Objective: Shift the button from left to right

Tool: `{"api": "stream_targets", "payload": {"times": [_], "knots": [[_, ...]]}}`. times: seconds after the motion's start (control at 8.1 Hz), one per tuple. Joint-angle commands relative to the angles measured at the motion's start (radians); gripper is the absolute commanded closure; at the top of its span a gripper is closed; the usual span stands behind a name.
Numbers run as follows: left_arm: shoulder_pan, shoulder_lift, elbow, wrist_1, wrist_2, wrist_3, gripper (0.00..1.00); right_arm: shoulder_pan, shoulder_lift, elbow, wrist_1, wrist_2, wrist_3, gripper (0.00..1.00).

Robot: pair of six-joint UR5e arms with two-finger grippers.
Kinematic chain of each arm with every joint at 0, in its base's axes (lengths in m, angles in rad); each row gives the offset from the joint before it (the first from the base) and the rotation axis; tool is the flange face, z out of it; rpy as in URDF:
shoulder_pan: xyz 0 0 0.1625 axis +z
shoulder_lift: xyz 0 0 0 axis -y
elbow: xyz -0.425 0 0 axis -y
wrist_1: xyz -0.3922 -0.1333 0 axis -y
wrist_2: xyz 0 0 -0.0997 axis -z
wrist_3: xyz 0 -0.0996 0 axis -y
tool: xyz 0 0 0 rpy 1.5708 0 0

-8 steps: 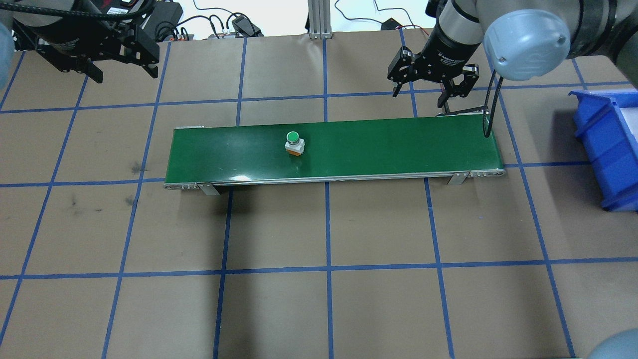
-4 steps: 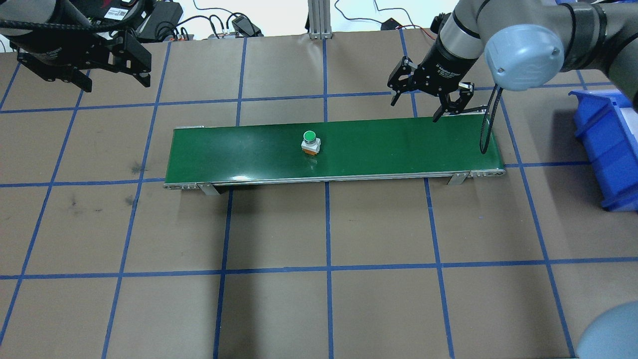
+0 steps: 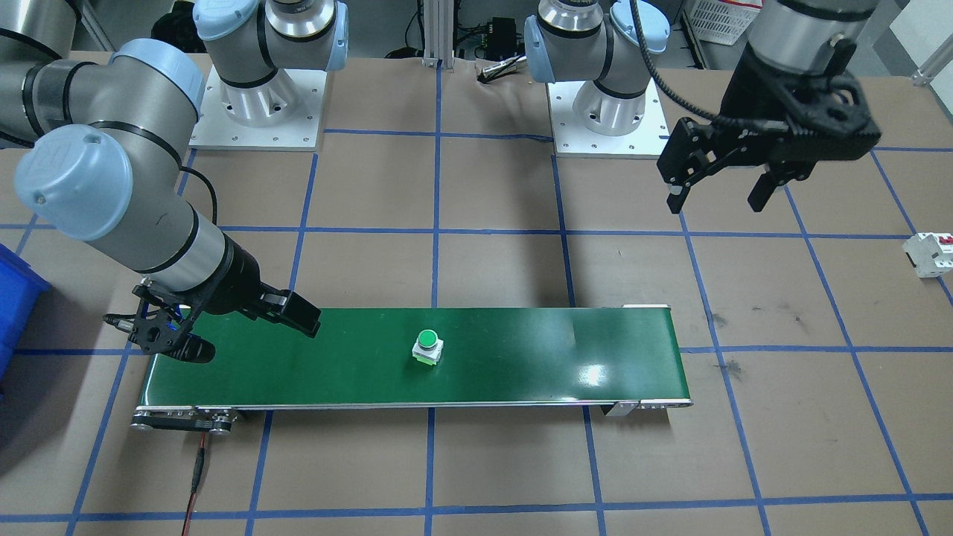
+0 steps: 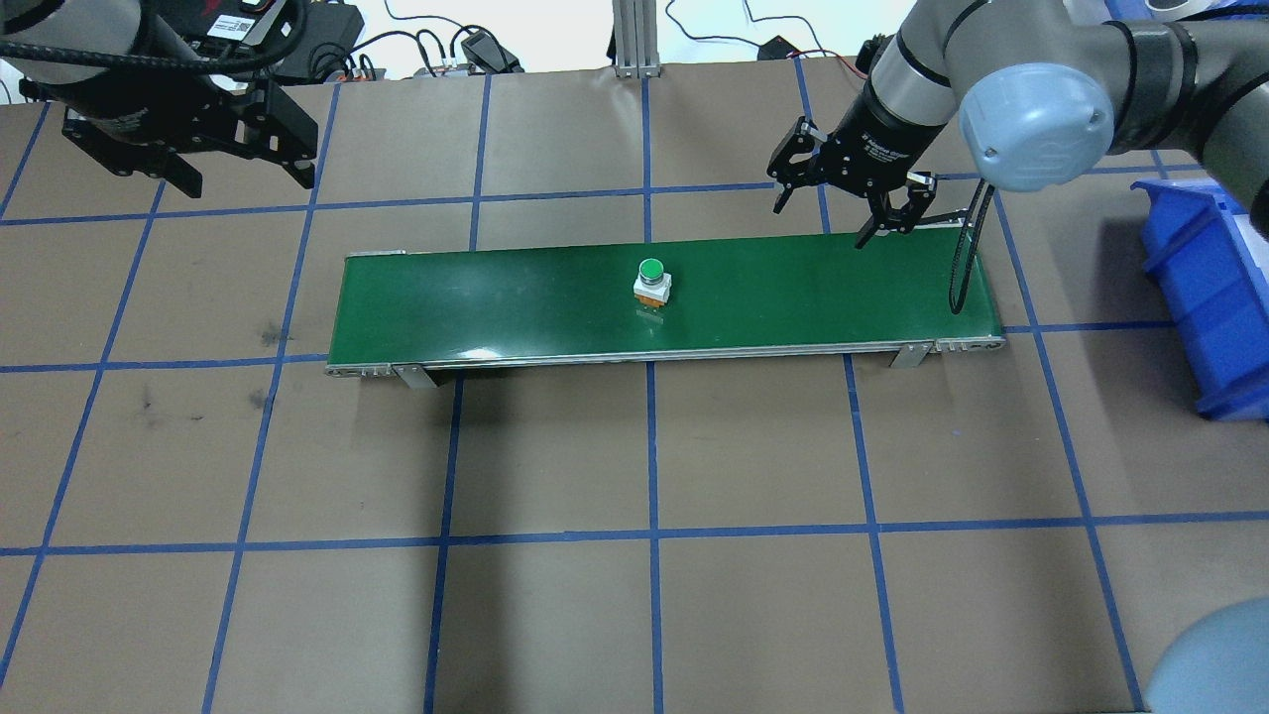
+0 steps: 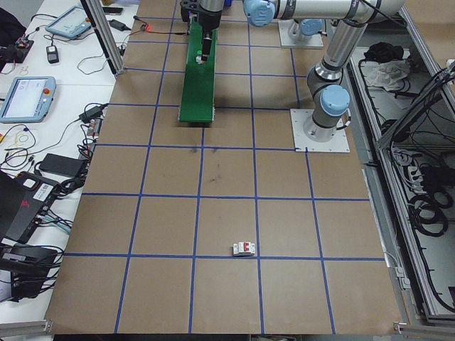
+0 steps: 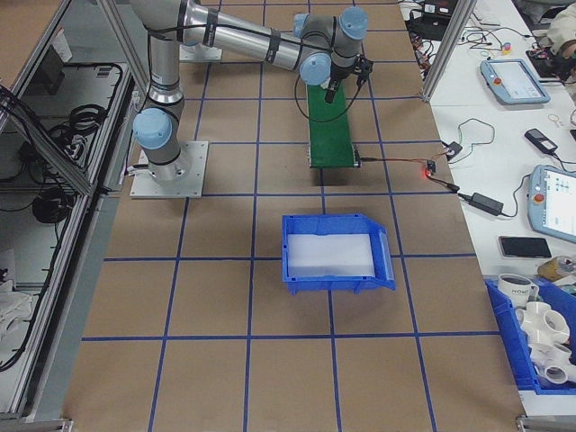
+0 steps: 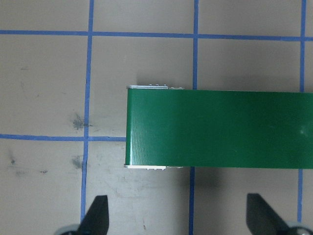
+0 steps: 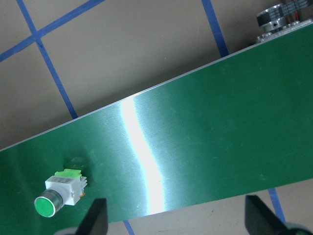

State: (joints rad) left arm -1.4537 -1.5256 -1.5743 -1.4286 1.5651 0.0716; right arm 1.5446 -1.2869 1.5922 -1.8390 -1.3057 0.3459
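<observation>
The button (image 4: 651, 280), round green cap on a white-grey body, stands upright mid-belt on the glossy green conveyor (image 4: 496, 307). The right claw (image 4: 843, 198) waits spread over the belt's right end, presumably to intercept it. The left claw (image 4: 188, 149) hangs spread, clear above the brown paper-covered table (image 4: 644, 595).

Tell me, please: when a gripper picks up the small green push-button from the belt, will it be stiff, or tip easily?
The push-button looks like rigid plastic, so probably stiff and light. Its round cap sits above a wider boxy body, but a push near the top may tip it. The conveyor belt shines, so it might also slide.
</observation>
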Motion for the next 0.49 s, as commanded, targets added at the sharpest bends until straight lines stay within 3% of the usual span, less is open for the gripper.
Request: {"api": "stream_targets", "payload": {"times": [0.0,0.37], "knots": [[-0.066,-0.088,0.005,-0.088,0.004,-0.016,0.0,0.0,0.009,0.006,-0.023,0.034,0.001,0.0],[-0.105,-0.076,-0.001,-0.104,0.004,-0.004,0.0,0.0,0.026,0.045,-0.075,0.037,-0.024,0.0]]}}
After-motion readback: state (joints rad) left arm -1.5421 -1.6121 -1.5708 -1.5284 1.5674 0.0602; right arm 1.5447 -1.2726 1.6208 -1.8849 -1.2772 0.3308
